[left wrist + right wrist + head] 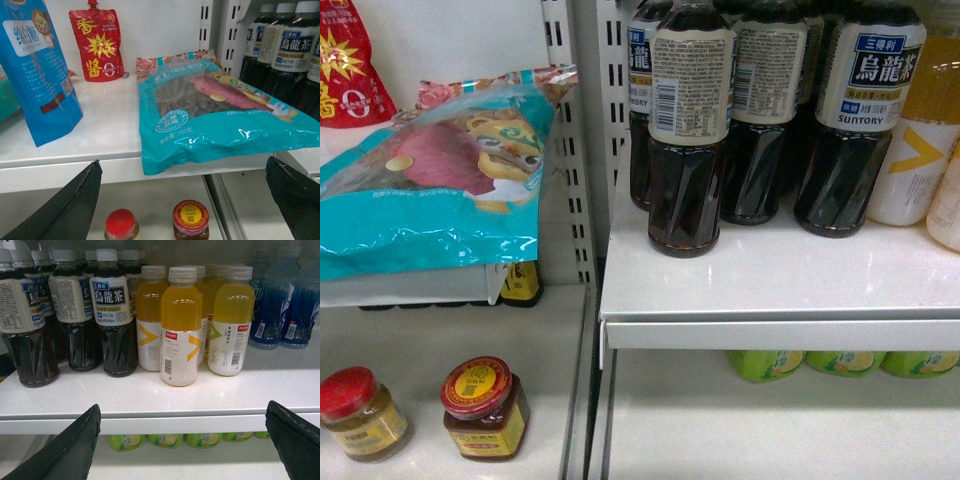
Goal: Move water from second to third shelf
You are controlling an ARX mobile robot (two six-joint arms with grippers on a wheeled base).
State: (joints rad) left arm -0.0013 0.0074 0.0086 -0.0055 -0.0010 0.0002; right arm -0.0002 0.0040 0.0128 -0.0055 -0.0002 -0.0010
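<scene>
We see both grippers with fingers spread wide and holding nothing: our left gripper (pixel 182 200) faces the teal snack bag (pixel 215 112), our right gripper (pixel 182 440) faces the orange juice bottles (pixel 181 325) beside dark tea bottles (pixel 112 315). We can find the water bottles in the right wrist view.

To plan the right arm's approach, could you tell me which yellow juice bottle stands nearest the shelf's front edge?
The middle yellow juice bottle, standing forward of its neighbours.
</scene>
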